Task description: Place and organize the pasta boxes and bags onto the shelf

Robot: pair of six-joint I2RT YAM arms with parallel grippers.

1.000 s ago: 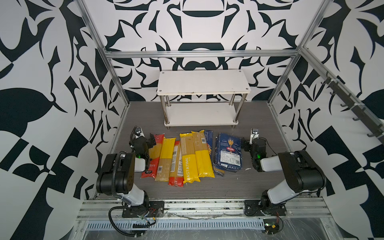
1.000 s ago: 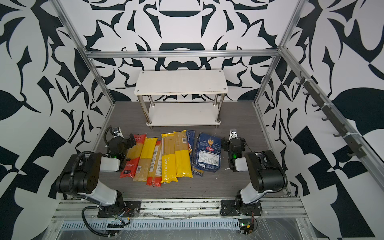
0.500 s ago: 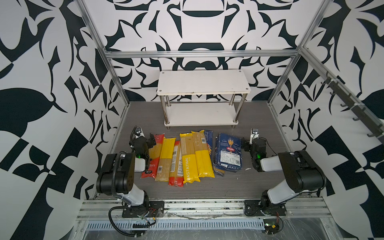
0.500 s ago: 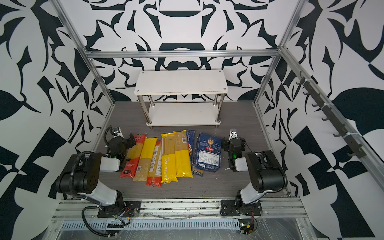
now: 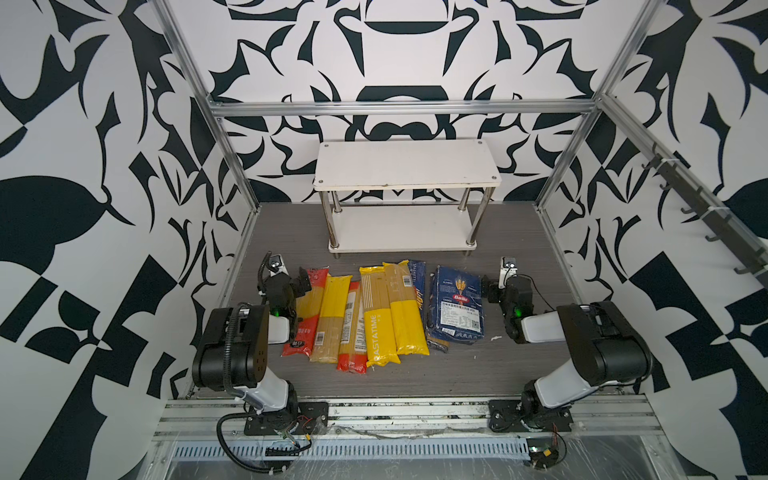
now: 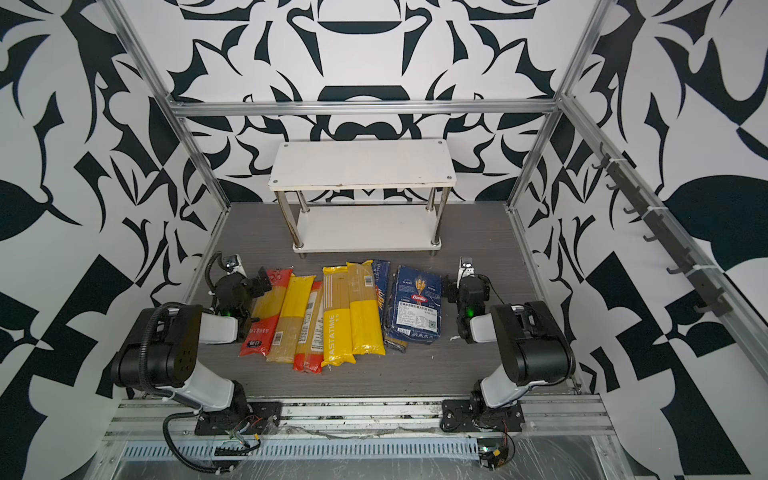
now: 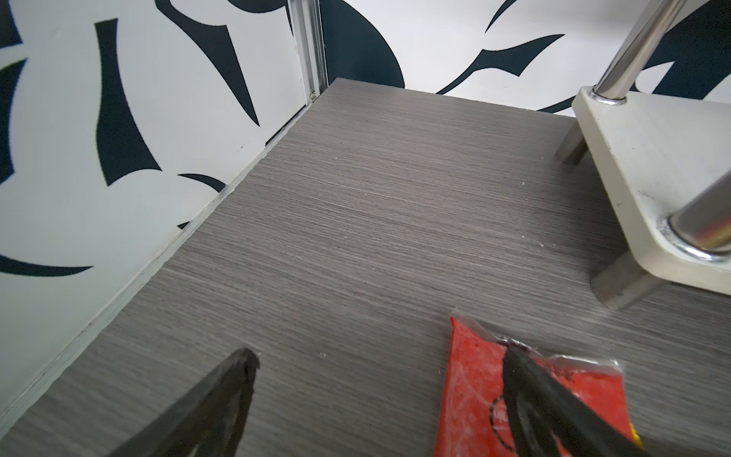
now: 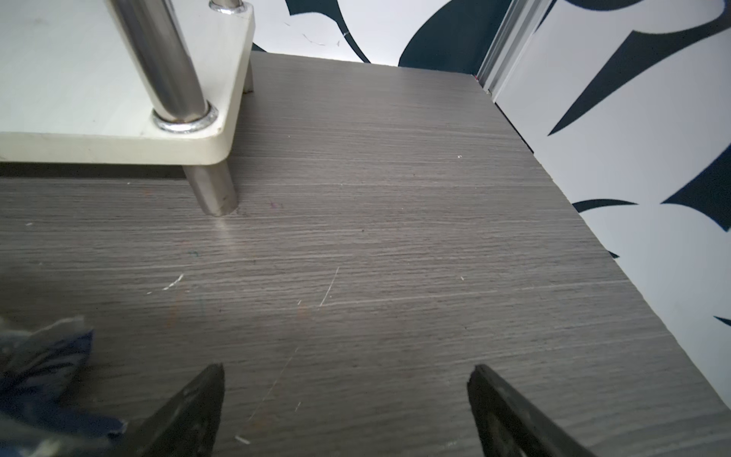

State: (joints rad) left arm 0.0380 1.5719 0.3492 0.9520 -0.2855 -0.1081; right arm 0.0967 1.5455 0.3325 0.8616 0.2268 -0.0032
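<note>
1. The grey wood-grain table (image 5: 415, 374) carries everything you are working with. Patterned black-and-white walls (image 5: 104, 208) close it in on three sides.
2. The shelf (image 5: 407, 166) stands at the far end of the table, midway across, with two white boards on chrome posts. Each wrist view shows you a corner of its lower board.
3. Your left arm (image 5: 232, 345) and right arm (image 5: 598, 345) sit folded low at the near corners. Each reaches forward along one end of the pasta row.
4. The pasta lies flat on the table in a row between your arms. It is in front of the shelf and apart from it, with the long sides running toward the shelf.
5. The wide Barilla pack (image 5: 457, 307) lies label up at the right end of the row, just beside your right gripper.
6. The PASTATIME bag (image 5: 378, 320) lies in the middle of the row, with a second yellow bag (image 5: 405, 311) against its right side.
7. The narrow spaghetti box (image 5: 417, 278) lies between that yellow bag and the wide Barilla pack, and they partly cover it.
8. The red bag (image 5: 309, 316) lies at the left end of the row.
9. Your left gripper (image 7: 377, 356) has its jaws spread wide and holds nothing. One finger is over the far end of the red bag and the other is over bare table. You cannot tell from these views whether the finger touches the bag.
10. Your right gripper (image 8: 347, 370) is also spread wide with nothing between its fingers, over bare table. A crumpled blue pack corner shows beside one finger.
</note>
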